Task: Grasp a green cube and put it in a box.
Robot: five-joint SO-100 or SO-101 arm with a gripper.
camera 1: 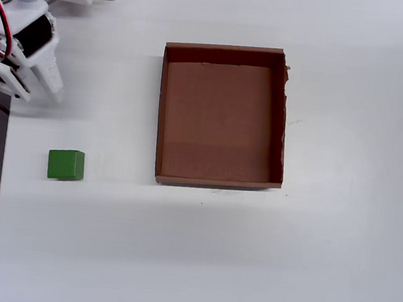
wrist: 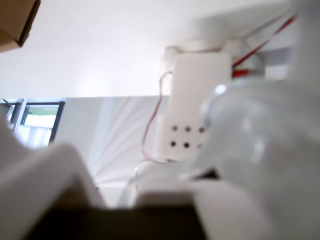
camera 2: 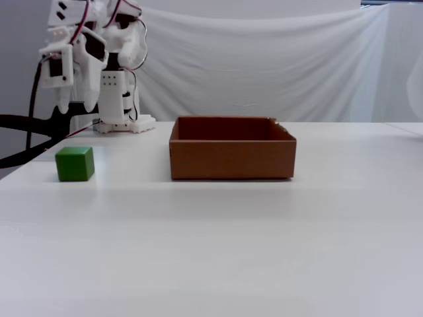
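green cube point(camera 1: 66, 164) sat on the white bench point(camera 1: 198, 258) near its left edge in the overhead view, resting flat on one face with nothing touching it, and the fixed view showed it point(camera 2: 74, 164) the same way, alone to the left of the box point(camera 2: 231, 158). the box point(camera 1: 222, 116) lay well apart from the cube toward the middle of the bench, and its brown floor was bare in the overhead view, so nothing had been delivered. the claw point(camera 1: 42, 87) hung off by the arm's base at the upper left corner of the overhead view, up the picture from the cube and clear of it; in the fixed view it point(camera 2: 61, 104) pointed downward above the bench's far left corner, raised clear of the surface. i could not tell how far the fingers were parted: the overhead view suggested a gap between two white tips, but the shapes ran together, and the wrist view was blurred and showed mostly the arm's own white housing and red wires, with only a corner of cardboard at its top left. it plainly had hold of nothing, since the only cube in sight lay free on the bench. as i judged it, the task stood at its very beginning: the reach to the cube, the closing on it, the lift, the carry across to the box and the release inside all remained to be done.
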